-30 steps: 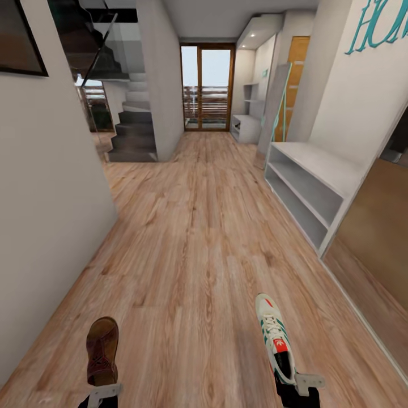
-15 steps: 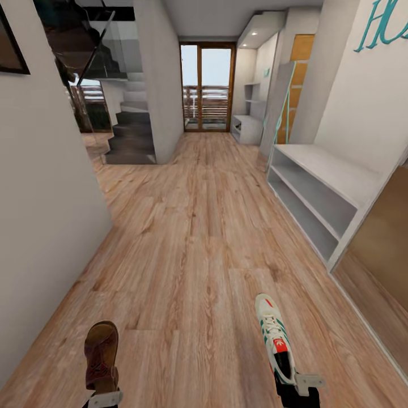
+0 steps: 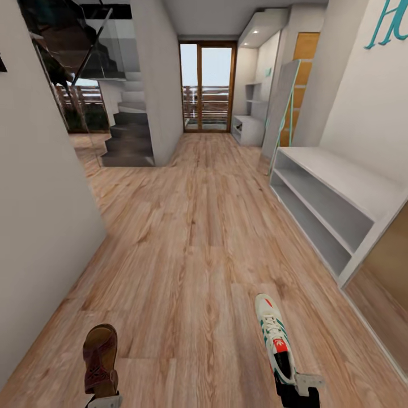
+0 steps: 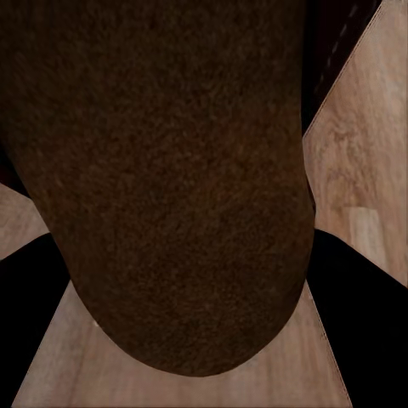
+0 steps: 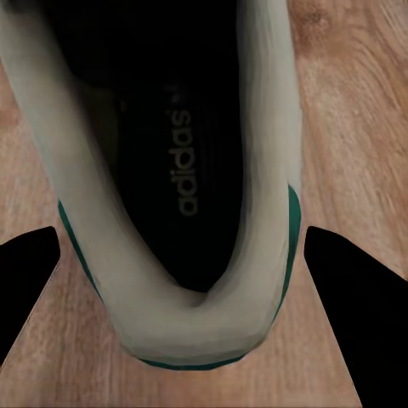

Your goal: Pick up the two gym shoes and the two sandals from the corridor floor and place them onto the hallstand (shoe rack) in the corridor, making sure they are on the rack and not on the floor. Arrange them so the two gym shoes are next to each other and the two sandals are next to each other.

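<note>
Corridor floor point(image 3: 198, 226), hallstand point(image 3: 334, 187) shelves bare, sandal point(image 3: 100, 358) and gym shoe point(image 3: 274, 334) held

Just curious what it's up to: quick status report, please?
Left gripper holding a brown sandal; right gripper holding a white sneaker. Shoe rack ahead on the right. Floor between looks open.

Dark staircase point(image 3: 129, 133), teal wall lettering point(image 3: 388, 25)

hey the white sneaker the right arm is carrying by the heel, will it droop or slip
The gym shoe sticks out level from the right gripper, so it probably stays stiff. Held at the heel rim alone, it may pivot. It looks light.
</note>
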{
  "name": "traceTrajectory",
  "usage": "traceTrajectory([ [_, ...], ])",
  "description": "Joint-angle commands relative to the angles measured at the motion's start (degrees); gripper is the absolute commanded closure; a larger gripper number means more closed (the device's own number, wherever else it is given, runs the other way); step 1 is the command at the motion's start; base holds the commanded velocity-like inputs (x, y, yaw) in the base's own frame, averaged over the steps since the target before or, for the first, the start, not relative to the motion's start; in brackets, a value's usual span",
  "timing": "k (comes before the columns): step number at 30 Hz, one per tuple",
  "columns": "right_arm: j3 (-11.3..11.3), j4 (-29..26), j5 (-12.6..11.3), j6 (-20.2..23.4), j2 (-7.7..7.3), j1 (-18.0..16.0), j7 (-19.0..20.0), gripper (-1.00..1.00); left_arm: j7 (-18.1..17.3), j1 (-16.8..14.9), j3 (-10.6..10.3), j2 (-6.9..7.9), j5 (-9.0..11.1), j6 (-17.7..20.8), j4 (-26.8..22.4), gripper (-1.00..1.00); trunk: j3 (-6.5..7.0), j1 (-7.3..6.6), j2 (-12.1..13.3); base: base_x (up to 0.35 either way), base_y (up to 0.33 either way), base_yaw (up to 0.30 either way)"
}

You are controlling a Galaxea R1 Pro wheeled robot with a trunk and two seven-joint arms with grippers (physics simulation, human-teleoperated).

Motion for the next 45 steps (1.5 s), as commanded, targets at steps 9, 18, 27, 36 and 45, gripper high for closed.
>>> traceTrajectory([
  [9, 0.5, 0.0, -0.6, -0.2, -0.04, 0.0, -0.3, 1.0, -0.5, 0.0, 0.5, -0.01, -0.1, -0.3, 0.0, 1.0, -0.05, 0.02, 0.0, 0.337, 0.0, 0.0],
  [18, 0.5, 0.0, -0.6, -0.2, -0.04, 0.0, -0.3, 1.0, -0.5, 0.0, 0.5, -0.01, -0.1, -0.4, 0.0, 1.0, -0.05, 0.02, 0.0, 0.337, 0.0, 0.0],
  [27, 0.5, 0.0, -0.6, -0.2, -0.04, 0.0, -0.3, 1.0, -0.5, 0.0, 0.6, -0.01, 0.0, -0.5, 0.0, 1.0, -0.05, 0.02, 0.0, 0.337, 0.0, 0.0],
  [36, 0.5, 0.0, -0.6, -0.2, -0.04, 0.0, -0.3, 1.0, -0.5, 0.0, 0.6, -0.01, -0.1, -0.5, 0.0, 1.0, -0.05, 0.02, 0.0, 0.337, 0.0, 0.0],
  [45, 0.5, 0.0, -0.6, -0.2, -0.04, 0.0, -0.3, 1.0, -0.5, 0.0, 0.6, -0.01, 0.0, -0.6, 0.0, 1.0, -0.05, 0.02, 0.0, 0.337, 0.0, 0.0],
])
